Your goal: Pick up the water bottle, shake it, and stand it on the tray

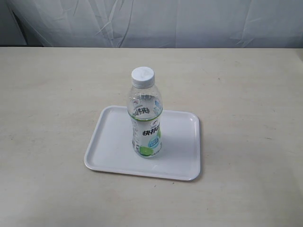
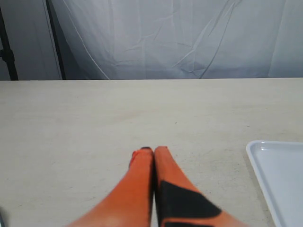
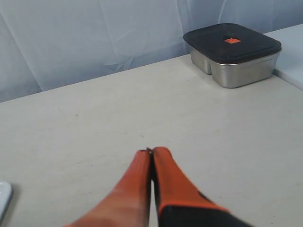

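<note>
The water bottle [image 1: 146, 113], clear with a white cap and a white, green and light-blue label, stands upright on the white tray [image 1: 109, 151] in the middle of the table. No gripper shows in the exterior view. In the left wrist view my left gripper [image 2: 153, 150] is shut, its orange fingers pressed together over bare table, with a corner of the tray [image 2: 279, 175] off to one side. My right gripper [image 3: 151, 151] is also shut with nothing in it; a sliver of the tray's rim [image 3: 3, 198] sits at that picture's edge.
A steel lunch box with a dark lid [image 3: 232, 54] stands on the table beyond the right gripper. A wrinkled pale curtain [image 1: 156, 21] hangs behind the table's far edge. A dark stand pole [image 2: 7, 52] is behind the table on the left arm's side.
</note>
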{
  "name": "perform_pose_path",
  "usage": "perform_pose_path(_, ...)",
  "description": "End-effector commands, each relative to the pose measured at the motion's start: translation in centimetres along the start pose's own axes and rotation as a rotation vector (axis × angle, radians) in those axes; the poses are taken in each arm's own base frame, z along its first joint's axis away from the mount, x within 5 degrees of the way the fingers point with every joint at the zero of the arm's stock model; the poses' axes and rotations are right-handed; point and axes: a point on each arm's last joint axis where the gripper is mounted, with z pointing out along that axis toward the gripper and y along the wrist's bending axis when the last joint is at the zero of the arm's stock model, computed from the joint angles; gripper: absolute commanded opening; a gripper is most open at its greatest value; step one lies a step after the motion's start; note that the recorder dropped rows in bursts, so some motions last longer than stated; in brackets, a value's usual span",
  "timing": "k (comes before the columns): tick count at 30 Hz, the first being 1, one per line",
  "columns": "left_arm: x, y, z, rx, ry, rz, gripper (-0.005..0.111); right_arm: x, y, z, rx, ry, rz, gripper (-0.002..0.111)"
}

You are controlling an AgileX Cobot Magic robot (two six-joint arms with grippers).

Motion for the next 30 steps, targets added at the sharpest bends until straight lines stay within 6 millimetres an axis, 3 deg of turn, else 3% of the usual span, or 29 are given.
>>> perform_pose_path(1,0.05,0.01,-0.01,0.0,-0.003,-0.004,0.0,0.04,-0.02,-0.02,0.003,-0.007,0.003,0.004)
perform_pose_path(30,0.05,0.01,-0.01,0.0,-0.003,-0.004,0.0,0.07,0.06,-0.02,-0.006,-0.003,0.028,0.004)
